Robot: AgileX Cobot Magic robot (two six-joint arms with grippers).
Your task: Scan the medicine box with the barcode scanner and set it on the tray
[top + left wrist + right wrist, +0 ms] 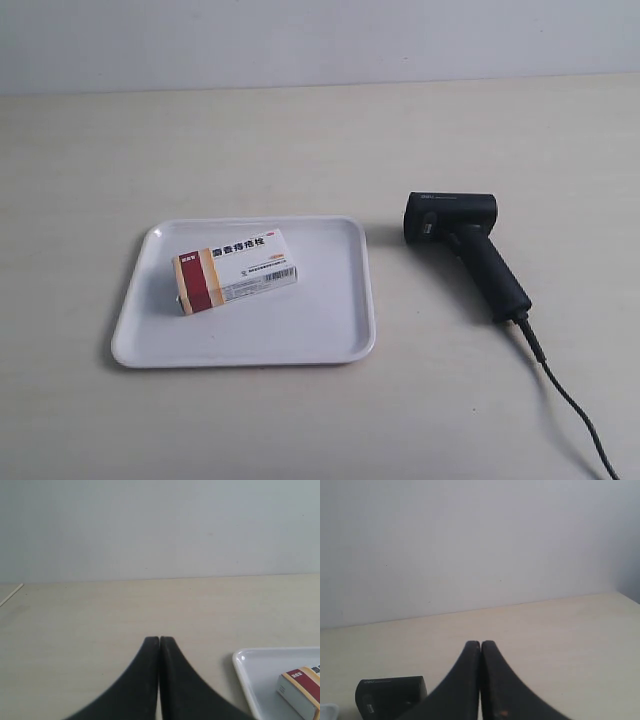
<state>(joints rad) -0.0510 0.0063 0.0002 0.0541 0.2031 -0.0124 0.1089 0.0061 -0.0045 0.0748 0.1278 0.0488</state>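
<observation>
The medicine box [236,270] is seen lying flat inside the white tray [330,335], toward the tray's side farther from the scanner, with its dark red and tan end band turned toward that outer edge and its printed face up. The tray is set on a pale table [300,150]. The barcode scanner [465,245] is laid on its side on the table just beside the tray, apart from it, its boxy head nearer the tray and its handle angled away; its black cable [565,400] is trailed off toward the exterior view's lower right corner. No arm is shown in the exterior view. In the left wrist view, the left gripper [159,641] is held with its two black fingers pressed together on nothing, above the bare table, with a corner of the tray and the banded end of the box beside it. In the right wrist view, the right gripper [480,645] is likewise closed and empty, with the scanner's head near it.
</observation>
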